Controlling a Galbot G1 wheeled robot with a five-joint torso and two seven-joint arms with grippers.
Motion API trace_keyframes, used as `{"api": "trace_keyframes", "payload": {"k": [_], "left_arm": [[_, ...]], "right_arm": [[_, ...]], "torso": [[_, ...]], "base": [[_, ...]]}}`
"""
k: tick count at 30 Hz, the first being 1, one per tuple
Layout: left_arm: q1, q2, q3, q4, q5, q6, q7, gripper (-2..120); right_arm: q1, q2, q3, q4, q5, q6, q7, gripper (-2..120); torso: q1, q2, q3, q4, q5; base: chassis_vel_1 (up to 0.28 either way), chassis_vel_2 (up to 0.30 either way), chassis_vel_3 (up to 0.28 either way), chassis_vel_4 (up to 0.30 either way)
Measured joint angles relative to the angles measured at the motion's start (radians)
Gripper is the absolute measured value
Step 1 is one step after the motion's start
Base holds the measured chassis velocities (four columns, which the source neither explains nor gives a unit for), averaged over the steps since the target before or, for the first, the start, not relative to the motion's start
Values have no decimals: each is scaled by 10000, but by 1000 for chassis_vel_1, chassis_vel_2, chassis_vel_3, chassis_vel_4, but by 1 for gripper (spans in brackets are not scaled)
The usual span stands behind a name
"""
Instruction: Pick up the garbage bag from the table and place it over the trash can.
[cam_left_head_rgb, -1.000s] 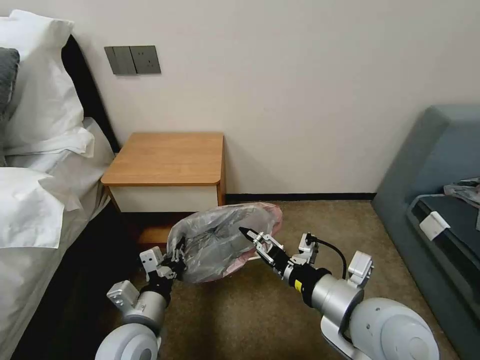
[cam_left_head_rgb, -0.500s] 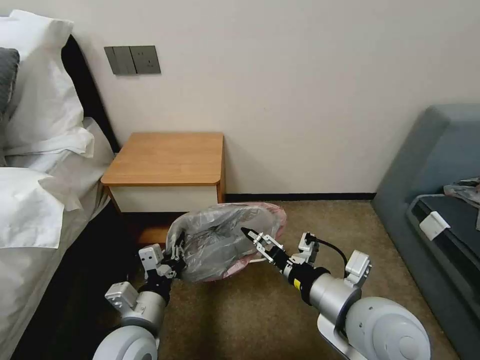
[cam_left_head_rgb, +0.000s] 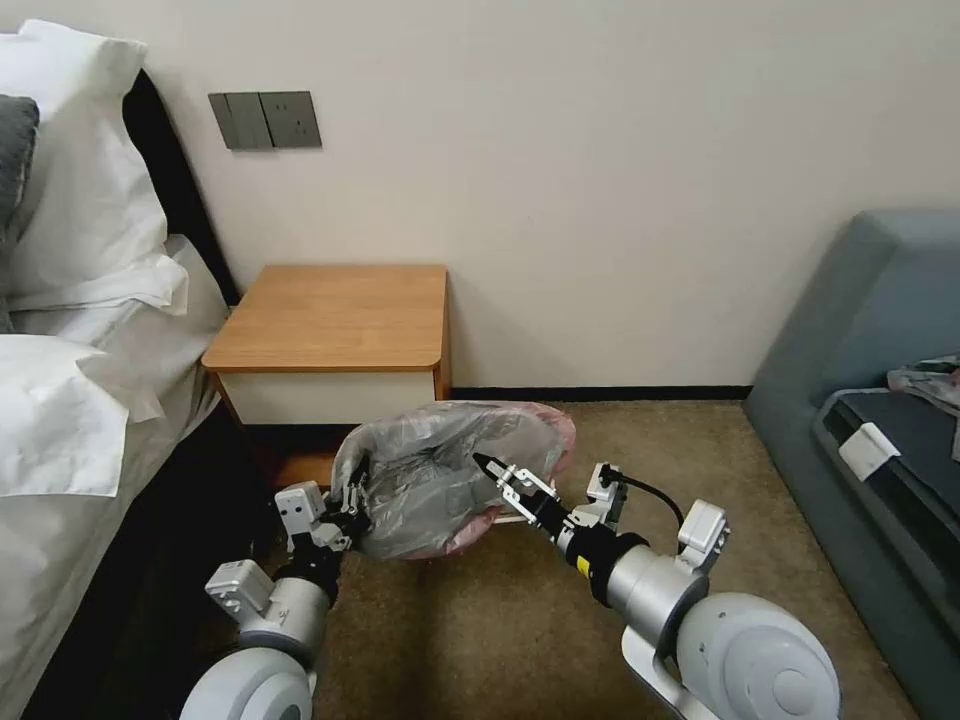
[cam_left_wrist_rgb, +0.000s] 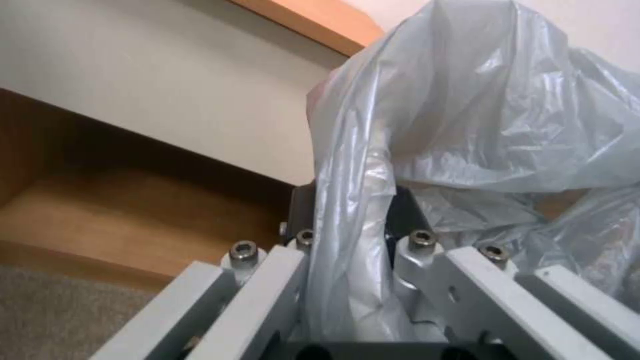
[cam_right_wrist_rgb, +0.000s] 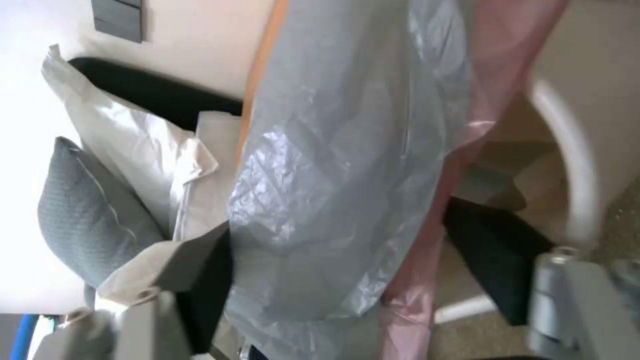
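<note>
- Garbage bag (cam_left_head_rgb: 440, 475) hangs spread between both grippers, low over the carpet in front of the table (cam_left_head_rgb: 335, 318), draped on and hiding most of the trash can (cam_right_wrist_rgb: 567, 150); the table top is bare.
- Risk 1, my judgement: the film is thin and, once the right gripper closes too, stretched between 2 holds, so pulling the arms further apart could tear it or slip it out of one grip.
- Risk 2: the can's rim is largely hidden in the head view, so the pink-tinted edge could catch on only one side and the bag collapse inside.
- Risk 3: the can looks light and could be dragged or tipped by the bag.
- Left gripper (cam_left_wrist_rgb: 353, 240): fingers drawn close together with a bunched fold of the bag running down between them; it sits at the bag's left edge, near the table's lower shelf.
- Right gripper (cam_left_head_rgb: 497, 472): from its wrist camera the fingers (cam_right_wrist_rgb: 207, 260) stand apart with bag film lying across the gap; in the head view the tip pokes into the bag's mouth. No pinch visible; it seems about to close on the bag's edge.
</note>
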Motion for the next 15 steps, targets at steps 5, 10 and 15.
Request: {"api": "trace_keyframes", "payload": {"k": [5, 10, 15], "left_arm": [[-40, 2, 2, 23, -82, 19, -36, 5], [-75, -5, -10, 33, -275, 93, -183, 5], [-75, -85, -21, 110, -351, 123, -210, 5]], "right_arm": [[-40, -26, 20, 3, -90, -13, -77, 55], [-107, -51, 47, 62, -133, -40, -156, 37], [-206, -58, -7, 128, -309, -80, -221, 15]], "torso": [[0, 0, 0, 0, 0], [0, 0, 0, 0, 0], [0, 0, 0, 0, 0]], "base": [[0, 0, 0, 0], [0, 0, 0, 0], [0, 0, 0, 0]]}}
